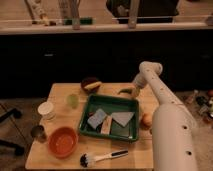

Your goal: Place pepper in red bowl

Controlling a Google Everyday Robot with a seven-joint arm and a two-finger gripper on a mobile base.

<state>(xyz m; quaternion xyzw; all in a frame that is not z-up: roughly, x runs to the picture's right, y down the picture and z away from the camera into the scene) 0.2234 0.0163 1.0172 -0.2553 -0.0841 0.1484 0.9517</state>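
Our gripper [132,90] sits low just behind the green tray's [114,98] far right corner, the white arm bent down from its elbow; we cannot tell whether it grips the green pepper [123,92] beside it. Left of the tray, on the wooden table [61,93], stands the round red bowl [63,141].

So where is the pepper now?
Camera view: the pepper lies at the back of the table, right of centre, behind the tray, by the gripper.
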